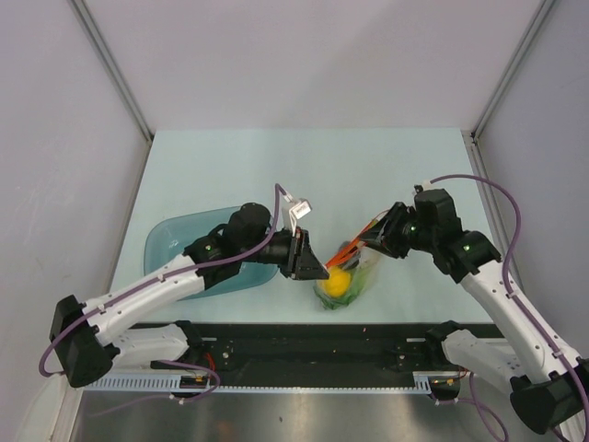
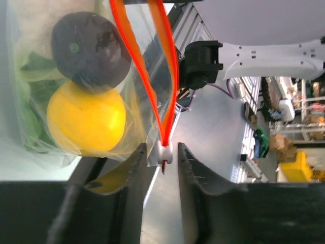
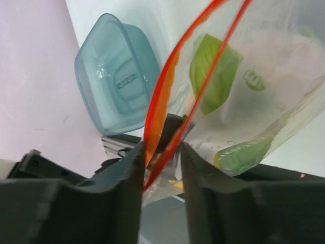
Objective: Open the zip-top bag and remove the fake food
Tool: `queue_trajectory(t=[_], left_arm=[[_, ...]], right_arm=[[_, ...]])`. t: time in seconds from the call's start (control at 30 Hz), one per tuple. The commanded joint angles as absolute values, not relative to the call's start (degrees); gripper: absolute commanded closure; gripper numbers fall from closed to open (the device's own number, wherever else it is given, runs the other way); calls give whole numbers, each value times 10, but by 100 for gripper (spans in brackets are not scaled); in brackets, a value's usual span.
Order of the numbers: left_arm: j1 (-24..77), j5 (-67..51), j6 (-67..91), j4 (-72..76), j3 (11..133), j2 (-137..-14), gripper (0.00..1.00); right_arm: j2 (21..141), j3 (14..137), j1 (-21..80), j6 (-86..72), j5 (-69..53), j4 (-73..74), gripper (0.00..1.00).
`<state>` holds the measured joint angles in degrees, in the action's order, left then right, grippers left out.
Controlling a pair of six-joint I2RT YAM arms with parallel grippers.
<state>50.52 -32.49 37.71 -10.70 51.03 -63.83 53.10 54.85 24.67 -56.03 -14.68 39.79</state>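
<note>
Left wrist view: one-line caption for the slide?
Left claw straddles the white slider at the end of the bag's parted orange zip; yellow fruit and dark piece inside.

orange zip strip [image 2: 170,76], yellow fruit [image 2: 86,119], teal tray [image 3: 117,81]

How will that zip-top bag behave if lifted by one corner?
Probably floppy: the zip-top bag is thin, crinkled film. Likely sags toward the yellow fruit and dark piece bunched at one end. Smooth plastic may slip.
</note>
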Motion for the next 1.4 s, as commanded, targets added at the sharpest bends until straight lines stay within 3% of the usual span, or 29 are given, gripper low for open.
queue_trajectory(t=[0.0, 0.07, 0.1, 0.13, 0.2, 0.33, 0.37, 0.4, 0.47, 0.57, 0.77, 0.87, 0.97, 1.0, 1.07, 1.13, 1.2, 1.23, 1.3, 1.37], left_arm=[[507, -293, 322, -176, 582, -637, 49], [507, -270, 296, -201, 614, -661, 39], [506, -264, 287, -225, 650, -671, 25], [506, -248, 271, -237, 670, -698, 24], [505, -243, 256, -264, 721, -728, 24], [505, -256, 222, -286, 786, -801, 25], [505, -269, 218, -303, 809, -835, 26], [505, -271, 214, -314, 817, -847, 27], [505, -276, 208, -313, 814, -865, 30], [505, -272, 214, -288, 790, -860, 31], [505, -275, 231, -265, 770, -850, 31], [507, -272, 234, -271, 772, -855, 30], [511, -270, 234, -274, 775, -863, 30], [512, -269, 233, -276, 777, -864, 30], [514, -264, 231, -280, 779, -869, 33], [514, -261, 237, -283, 779, -874, 35], [515, -271, 241, -284, 788, -888, 42], [516, -272, 242, -286, 794, -892, 46], [516, -264, 242, -298, 816, -906, 59], [515, -255, 241, -322, 850, -917, 75]], right_arm=[[530, 555, 262, -532, -108, 410, 69], [522, 557, 271, -525, -99, 420, 76], [519, 557, 272, -521, -98, 422, 79], [514, 555, 279, -517, -92, 424, 82], [506, 554, 283, -516, -87, 429, 82], [501, 549, 284, -511, -93, 416, 70], [501, 551, 284, -511, -95, 415, 64], [504, 554, 284, -512, -97, 416, 47], [506, 563, 284, -510, -97, 429, 38], [503, 570, 285, -512, -89, 447, 37], [490, 562, 284, -526, -89, 458, 56], [488, 556, 284, -531, -90, 463, 60], [485, 562, 285, -528, -98, 461, 50], [484, 562, 285, -527, -101, 462, 37], [481, 563, 285, -527, -103, 468, 35], [477, 556, 284, -530, -106, 465, 45], [473, 539, 285, -537, -116, 457, 70], [472, 534, 285, -540, -119, 449, 77], [474, 542, 284, -537, -117, 453, 96], [476, 559, 284, -517, -109, 468, 100]])
